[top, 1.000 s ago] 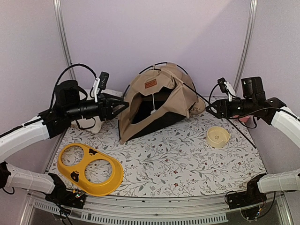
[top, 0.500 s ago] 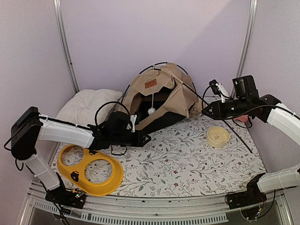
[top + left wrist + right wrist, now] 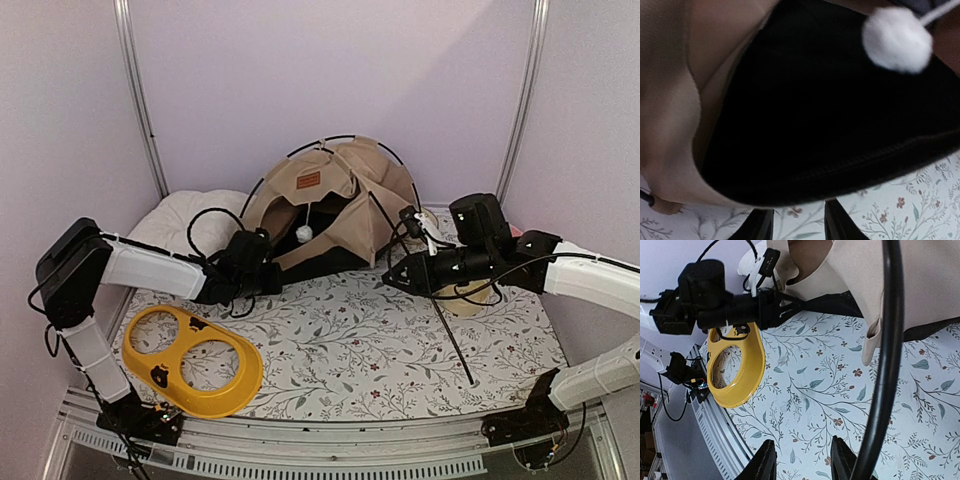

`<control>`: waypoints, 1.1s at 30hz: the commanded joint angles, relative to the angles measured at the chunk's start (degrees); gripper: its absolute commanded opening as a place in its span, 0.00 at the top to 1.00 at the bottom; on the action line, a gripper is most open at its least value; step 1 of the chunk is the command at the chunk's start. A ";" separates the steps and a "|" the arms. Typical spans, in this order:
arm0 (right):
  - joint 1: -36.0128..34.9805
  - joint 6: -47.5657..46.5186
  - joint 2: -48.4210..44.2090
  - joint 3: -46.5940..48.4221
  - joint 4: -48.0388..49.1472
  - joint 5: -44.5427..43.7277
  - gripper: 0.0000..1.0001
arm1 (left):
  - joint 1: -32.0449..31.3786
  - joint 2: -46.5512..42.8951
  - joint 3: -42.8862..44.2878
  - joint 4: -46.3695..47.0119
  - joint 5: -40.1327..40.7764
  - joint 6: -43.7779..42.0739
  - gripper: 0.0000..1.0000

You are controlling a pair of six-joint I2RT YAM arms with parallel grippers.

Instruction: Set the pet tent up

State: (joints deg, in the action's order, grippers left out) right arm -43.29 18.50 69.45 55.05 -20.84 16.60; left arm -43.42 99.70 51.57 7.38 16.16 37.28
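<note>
Wrist views show left gripper (image 3: 797, 223) and right gripper (image 3: 802, 460) jaws apart near the pet tent (image 3: 345, 195).

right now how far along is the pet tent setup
Partway. Done: the pet tent is raised, poles arched over it, doorway open. In hand: nothing gripped; the left gripper sits open at the black floor edge, the right gripper open beside a loose black pole. Left: canvas near the right gripper sags and that pole lies on the mat.

Near centre: open tabletop (image 3: 340, 335), passable.
Near left: yellow tray (image 3: 200, 400).
Right: black pole (image 3: 452, 342) lies across.
Far: pet tent (image 3: 345, 195), pillow (image 3: 180, 225).
</note>
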 commanded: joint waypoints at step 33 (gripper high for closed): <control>-4.22 5.59 -13.31 6.34 -34.47 -8.06 0.49 | -4.94 -8.26 -5.69 13.72 -7.34 -7.12 0.61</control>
State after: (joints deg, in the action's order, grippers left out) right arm -47.31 24.36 56.73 57.87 -49.80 9.98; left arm -46.15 94.15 44.23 17.41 10.50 31.24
